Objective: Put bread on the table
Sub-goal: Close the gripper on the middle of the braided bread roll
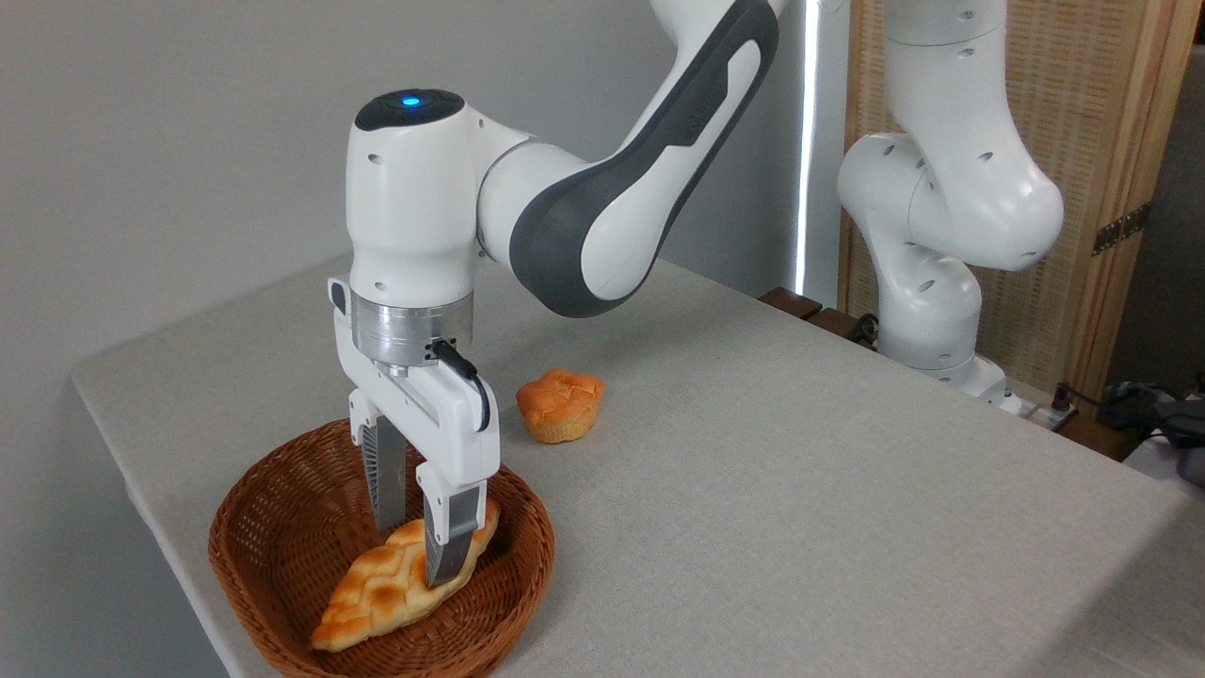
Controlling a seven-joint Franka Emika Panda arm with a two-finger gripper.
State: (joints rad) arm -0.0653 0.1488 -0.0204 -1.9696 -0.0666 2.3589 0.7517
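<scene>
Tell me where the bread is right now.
The bread lies in the basket at the table's lower left, between the gripper's fingers, with the bun behind it.

One raised camera looks down across the table (800, 490) corner

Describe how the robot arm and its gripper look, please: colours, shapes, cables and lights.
The arm has glossy white rounded shells with dark grey inlays, a blue light on a black cap and a silver ring at the wrist. A black cable loops onto the white gripper, whose two fingers are grey and ribbed.
</scene>
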